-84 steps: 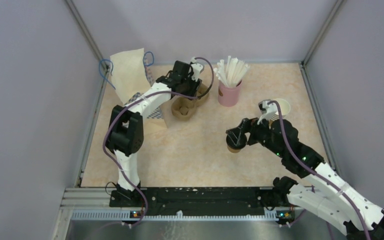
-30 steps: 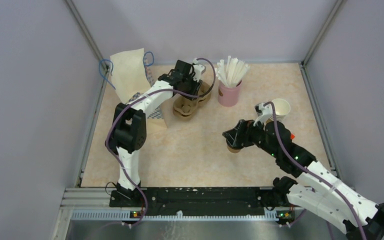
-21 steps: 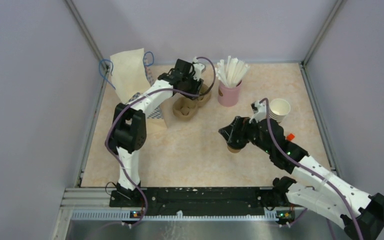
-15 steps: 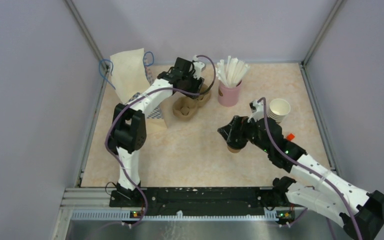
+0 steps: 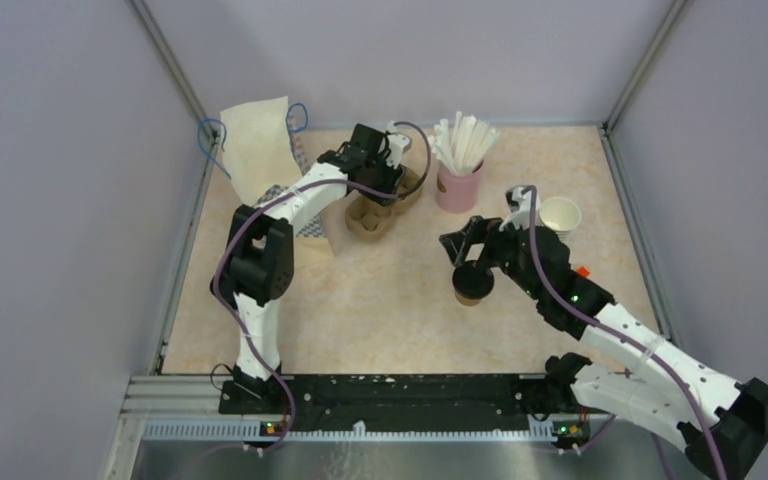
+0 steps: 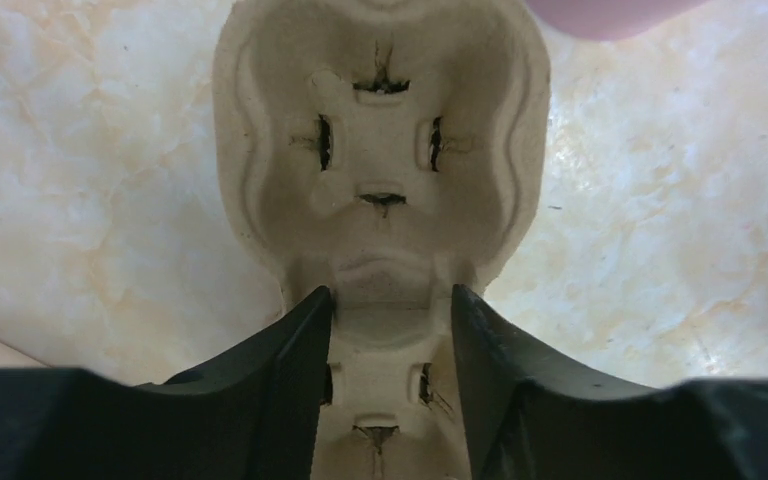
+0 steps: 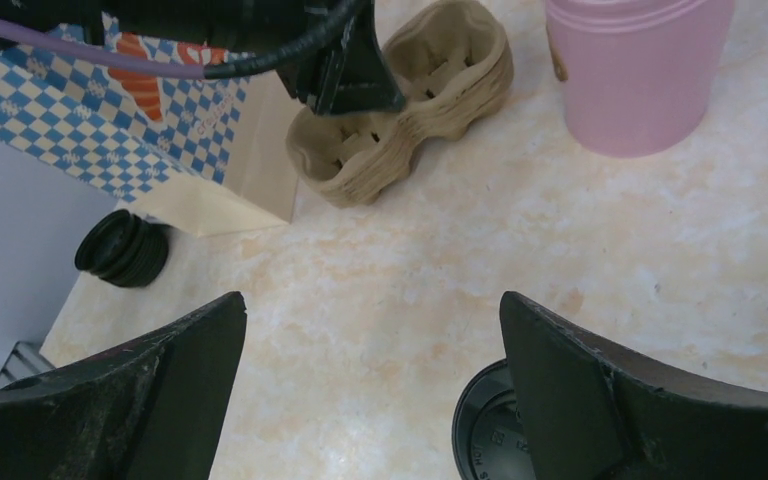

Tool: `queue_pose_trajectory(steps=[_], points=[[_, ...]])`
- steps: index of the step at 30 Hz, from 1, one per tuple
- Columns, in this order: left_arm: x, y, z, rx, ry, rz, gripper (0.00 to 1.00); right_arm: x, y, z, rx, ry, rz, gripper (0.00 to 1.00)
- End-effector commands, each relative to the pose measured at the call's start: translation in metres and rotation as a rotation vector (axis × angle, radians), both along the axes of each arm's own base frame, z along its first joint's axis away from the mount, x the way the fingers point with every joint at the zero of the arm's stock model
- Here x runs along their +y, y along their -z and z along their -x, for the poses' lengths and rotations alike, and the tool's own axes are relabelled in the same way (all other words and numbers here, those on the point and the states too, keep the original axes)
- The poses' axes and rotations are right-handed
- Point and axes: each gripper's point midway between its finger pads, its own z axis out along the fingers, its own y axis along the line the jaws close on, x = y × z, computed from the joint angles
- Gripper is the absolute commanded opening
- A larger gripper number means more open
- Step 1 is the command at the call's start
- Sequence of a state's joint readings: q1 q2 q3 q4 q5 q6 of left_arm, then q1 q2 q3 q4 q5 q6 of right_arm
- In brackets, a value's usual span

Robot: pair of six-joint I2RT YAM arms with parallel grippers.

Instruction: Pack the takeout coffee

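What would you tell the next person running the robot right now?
Left gripper: straddles the middle of the carrier; can't tell if it grips.
Right gripper: wide open, empty, by the coffee.
Coffee: lidded, upright on the table, apart from the carrier and the bag.
Done: coffee is lidded.
Left: probably set the coffee in the carrier, then pack it in the bag.

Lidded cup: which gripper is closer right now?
Right. The right gripper hangs open just over the lidded cup, not gripping it. The left gripper is well away at the cup carrier, straddling its middle.
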State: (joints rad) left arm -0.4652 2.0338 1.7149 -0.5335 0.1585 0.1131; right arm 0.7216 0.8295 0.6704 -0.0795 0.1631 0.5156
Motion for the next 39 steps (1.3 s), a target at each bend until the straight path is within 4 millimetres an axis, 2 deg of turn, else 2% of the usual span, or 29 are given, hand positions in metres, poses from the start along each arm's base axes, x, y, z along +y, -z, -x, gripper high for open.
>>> queue_pose_trajectory(steps=[1, 3, 6, 8, 11, 14, 16, 17, 19, 23, 24, 26, 27, 28, 31, 34, 39], points=[[0.0, 0.01, -0.014, -0.034, 0.004, -0.015, 0.45, -0.011, -0.062, -0.014, -0.15, 0.086, -0.074, 0.95], [-0.003, 0.002, -0.011, -0.034, 0.016, 0.012, 0.35, -0.014, -0.066, -0.015, -0.136, 0.11, -0.093, 0.94], [-0.015, -0.038, -0.004, -0.092, 0.045, 0.116, 0.31, -0.015, -0.075, -0.016, -0.116, 0.132, -0.129, 0.93], [-0.018, -0.069, 0.001, -0.126, 0.042, 0.171, 0.36, -0.011, -0.088, -0.016, -0.119, 0.117, -0.129, 0.93], [-0.009, -0.091, 0.006, -0.158, -0.014, 0.184, 0.43, -0.016, -0.107, -0.02, -0.113, 0.142, -0.079, 0.92], [0.0, -0.096, 0.012, -0.144, -0.052, 0.168, 0.43, -0.026, -0.122, -0.023, -0.115, 0.181, -0.008, 0.92], [0.002, -0.093, 0.017, -0.117, -0.061, 0.167, 0.47, -0.03, -0.142, -0.026, -0.146, 0.191, 0.022, 0.92], [0.002, -0.089, 0.019, -0.106, -0.061, 0.162, 0.49, -0.031, -0.143, -0.027, -0.149, 0.191, 0.045, 0.92], [0.0, -0.076, 0.025, -0.057, -0.07, 0.175, 0.47, -0.031, -0.154, -0.03, -0.17, 0.193, 0.065, 0.92], [0.001, -0.053, 0.027, -0.004, -0.092, 0.158, 0.48, -0.029, -0.164, -0.033, -0.194, 0.179, 0.095, 0.92], [0.002, -0.05, 0.026, 0.007, -0.106, 0.147, 0.51, -0.028, -0.166, -0.033, -0.199, 0.174, 0.099, 0.92], [0.004, -0.054, 0.024, 0.027, -0.134, 0.136, 0.63, -0.028, -0.172, -0.032, -0.21, 0.165, 0.103, 0.92], [0.003, -0.063, 0.024, 0.024, -0.145, 0.147, 0.76, -0.027, -0.172, -0.032, -0.214, 0.157, 0.108, 0.93], [0.001, -0.076, 0.024, 0.016, -0.155, 0.171, 0.96, -0.025, -0.173, -0.032, -0.218, 0.147, 0.109, 0.93], [-0.011, -0.137, 0.025, -0.041, -0.164, 0.308, 0.99, -0.024, -0.177, -0.03, -0.227, 0.128, 0.126, 0.95], [-0.02, -0.211, 0.034, -0.145, -0.148, 0.47, 0.99, -0.03, -0.186, -0.03, -0.242, 0.144, 0.141, 0.98], [-0.018, -0.297, 0.054, -0.308, -0.106, 0.649, 0.99, -0.046, -0.196, -0.027, -0.268, 0.2, 0.161, 0.99]])
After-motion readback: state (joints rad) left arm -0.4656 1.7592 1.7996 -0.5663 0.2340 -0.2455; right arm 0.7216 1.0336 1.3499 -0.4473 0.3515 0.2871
